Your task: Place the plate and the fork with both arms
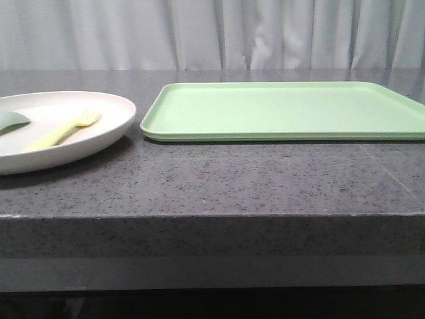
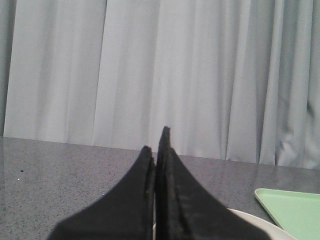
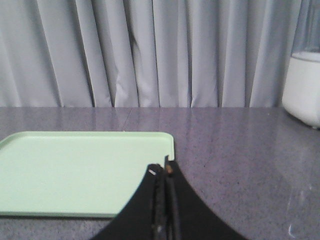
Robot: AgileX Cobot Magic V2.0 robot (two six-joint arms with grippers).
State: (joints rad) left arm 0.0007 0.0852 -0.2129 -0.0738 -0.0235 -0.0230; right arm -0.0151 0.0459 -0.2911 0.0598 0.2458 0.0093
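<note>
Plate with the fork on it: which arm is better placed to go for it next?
Likely left. The plate holding the fork sits left of the tray, and its rim shows beside the left gripper.

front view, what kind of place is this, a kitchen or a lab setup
Probably a staged test setup, not a working kitchen: a dark speckled stone-look counter backed by plain grey curtains, holding a green tray and a plate with utensils.

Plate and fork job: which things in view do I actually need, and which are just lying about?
For the job:
- plate, cream-white, left of the tray
- fork, pale yellow, lying in the plate
- left pincer and right pincer, both shut and empty

Just lying about:
- grey-green utensil in the plate
- green tray
- white container
</note>
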